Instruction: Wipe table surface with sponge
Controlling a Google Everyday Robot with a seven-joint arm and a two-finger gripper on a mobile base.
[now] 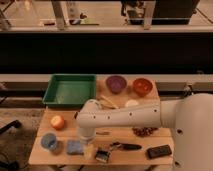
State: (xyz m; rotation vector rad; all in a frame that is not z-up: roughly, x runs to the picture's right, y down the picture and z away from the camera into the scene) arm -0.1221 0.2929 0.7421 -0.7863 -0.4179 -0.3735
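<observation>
My end effector (pixel 90 150) hangs below the wrist at the front edge of the desk (pixel 67 132), toward the front-left corner. Its fingers are apart and hold nothing. The sponge (pixel 75 146) lies flat on the desk just beside the end effector, between it and the blue cup (pixel 48 141). Whether the end effector touches the sponge cannot be determined. The green tray (pixel 70 90) occupies the rear-left corner. My arm crosses the desk's middle.
</observation>
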